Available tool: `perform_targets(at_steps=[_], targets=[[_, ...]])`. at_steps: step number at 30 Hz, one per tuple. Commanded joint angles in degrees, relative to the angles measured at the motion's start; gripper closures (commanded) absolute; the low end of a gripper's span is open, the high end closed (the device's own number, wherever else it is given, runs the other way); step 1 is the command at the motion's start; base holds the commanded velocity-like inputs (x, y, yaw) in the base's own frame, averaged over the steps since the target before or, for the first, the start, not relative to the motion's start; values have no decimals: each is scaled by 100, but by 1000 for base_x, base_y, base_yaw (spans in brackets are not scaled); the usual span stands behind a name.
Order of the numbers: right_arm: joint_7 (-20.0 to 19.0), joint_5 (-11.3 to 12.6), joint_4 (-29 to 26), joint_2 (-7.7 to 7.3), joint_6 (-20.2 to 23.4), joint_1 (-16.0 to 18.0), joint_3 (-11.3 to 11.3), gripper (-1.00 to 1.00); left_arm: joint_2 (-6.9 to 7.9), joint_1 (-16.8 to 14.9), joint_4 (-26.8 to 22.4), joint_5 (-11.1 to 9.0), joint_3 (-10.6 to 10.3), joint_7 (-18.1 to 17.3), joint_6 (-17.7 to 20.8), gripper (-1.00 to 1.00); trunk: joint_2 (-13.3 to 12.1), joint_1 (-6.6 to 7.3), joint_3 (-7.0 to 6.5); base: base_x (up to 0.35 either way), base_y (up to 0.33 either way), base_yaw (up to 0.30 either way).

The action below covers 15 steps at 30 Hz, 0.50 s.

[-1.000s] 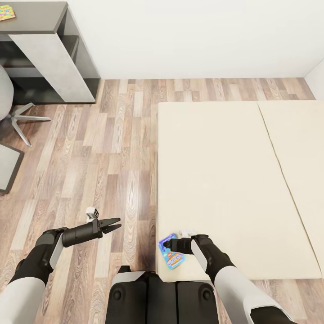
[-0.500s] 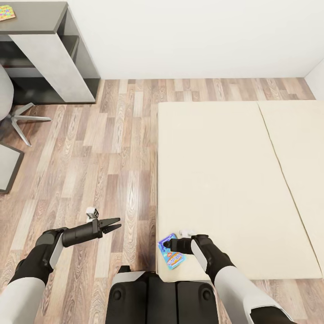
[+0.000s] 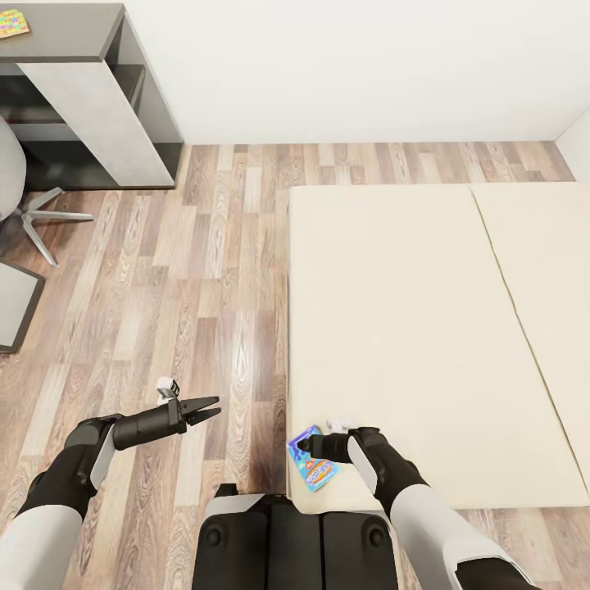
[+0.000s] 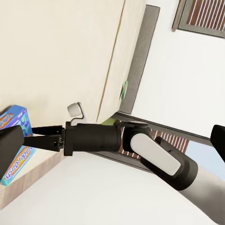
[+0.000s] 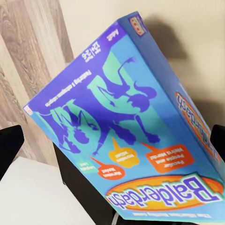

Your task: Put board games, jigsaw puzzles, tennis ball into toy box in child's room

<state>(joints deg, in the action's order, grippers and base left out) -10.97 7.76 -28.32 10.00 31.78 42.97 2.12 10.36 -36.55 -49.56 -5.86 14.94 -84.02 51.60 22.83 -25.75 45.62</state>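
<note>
The task looks to be near its start. The blue board game (image 3: 313, 460) is at the near corner of the bed (image 3: 426, 328), at about 6 o'clock in the head view, just beside the bed's floor-side edge. The right gripper (image 3: 305, 447) is over it, and in the right wrist view the blue box (image 5: 136, 136) sits between the two dark finger tips (image 5: 10, 145) — they stand apart on either side, and contact is hard to judge, so I can't tell whether the grip has hold of the box.

The left gripper (image 3: 210, 407) hangs over the wooden floor (image 3: 180, 279) at about 7 o'clock, its fingers slightly parted and holding nothing.

The table (image 3: 82, 90) stands at about 10 o'clock, well apart from the bed, with a small colourful flat item (image 3: 11, 23) on its top — too small to identify. Whether this game is already lifted is unclear; by my reading, carrying it to the table remains to be done, as do the other toys.
</note>
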Motion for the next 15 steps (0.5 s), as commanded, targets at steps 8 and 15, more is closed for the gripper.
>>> perform_targets(at_steps=[8,15], targets=[[16,47,-7,0,30,1,8,-100,1,-1,-2,-3,-2,-18,60,-100,9,-3,6,0,0,0],[16,46,-7,0,30,1,8,-100,1,-1,-2,-3,-4,-16,60,-100,9,-3,6,0,68,0]])
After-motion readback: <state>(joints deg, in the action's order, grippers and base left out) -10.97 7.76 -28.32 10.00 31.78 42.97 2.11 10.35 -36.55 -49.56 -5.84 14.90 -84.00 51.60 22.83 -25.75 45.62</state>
